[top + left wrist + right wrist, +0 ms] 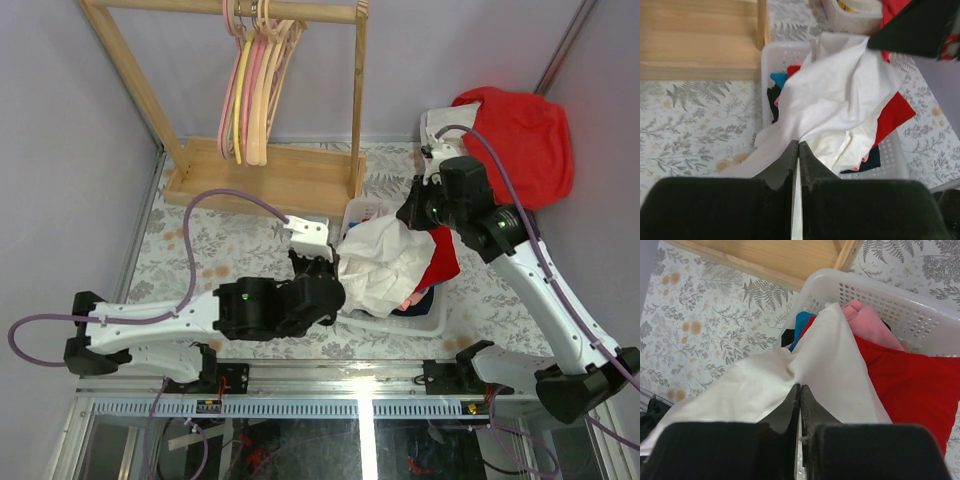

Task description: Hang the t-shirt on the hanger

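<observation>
Left end effector (798,143) and right end effector (800,386) both clamped on the t-shirt (385,262), held over basket (428,322) mid-tabletop (220,235); hanger (266,110) on rack (300,12), 11 o'clock from basket.

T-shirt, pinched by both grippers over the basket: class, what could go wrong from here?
1. The left gripper and right gripper each hold just a thin fold of the t-shirt; it might slip free.
2. It drapes over the red clothing in the basket, which could get dragged out.
</observation>
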Controlling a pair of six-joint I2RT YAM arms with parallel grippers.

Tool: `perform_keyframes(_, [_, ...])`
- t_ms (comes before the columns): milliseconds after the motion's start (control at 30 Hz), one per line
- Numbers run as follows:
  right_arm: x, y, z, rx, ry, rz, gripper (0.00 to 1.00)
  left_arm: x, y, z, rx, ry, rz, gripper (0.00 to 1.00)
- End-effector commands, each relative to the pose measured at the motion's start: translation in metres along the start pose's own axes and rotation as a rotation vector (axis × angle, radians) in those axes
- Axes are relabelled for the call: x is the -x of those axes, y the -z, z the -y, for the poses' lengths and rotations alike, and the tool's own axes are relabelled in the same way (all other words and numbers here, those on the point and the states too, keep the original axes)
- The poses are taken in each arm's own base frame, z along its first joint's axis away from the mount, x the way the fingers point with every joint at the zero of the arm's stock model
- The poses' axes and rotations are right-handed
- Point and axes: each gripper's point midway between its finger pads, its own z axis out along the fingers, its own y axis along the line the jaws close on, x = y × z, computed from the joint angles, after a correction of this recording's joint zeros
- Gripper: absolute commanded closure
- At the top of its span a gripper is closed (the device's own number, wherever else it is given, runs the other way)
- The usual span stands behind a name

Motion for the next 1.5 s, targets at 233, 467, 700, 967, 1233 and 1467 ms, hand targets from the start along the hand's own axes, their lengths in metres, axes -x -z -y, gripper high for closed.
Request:
perform_keyframes(233, [0.017,-0.014,-0.005,0.003,0.049,0.012,0.48,0.083,0.0,-0.049,0.132,-0.03,0.133,1.0])
perform_keyframes(467, [-0.015,0.012,0.005,-0.009,0.006,0.003,0.32,0.109,-0.009,-0.057,0.138,-0.023,0.152,1.0])
perform_keyframes(700, [-0.066,0.028,-0.011,0.154,-0.02,-0.086,0.32,0.116,-0.023,-0.053,0.152,-0.058,0.144,1.0])
perform_keyframes(967, [-0.084,0.004,0.013,0.056,-0.039,-0.091,0.29,0.137,-0.017,-0.042,0.097,-0.032,0.161,1.0])
perform_keyframes(1233, [-0.07,-0.011,0.05,-0.149,-0.045,-0.002,0.21,0.179,0.013,-0.037,0.016,0.007,0.192,1.0])
perform_keyframes(1467, [-0.057,-0.037,0.039,-0.094,-0.035,0.018,0.3,0.199,0.028,-0.029,-0.048,0.002,0.201,1.0])
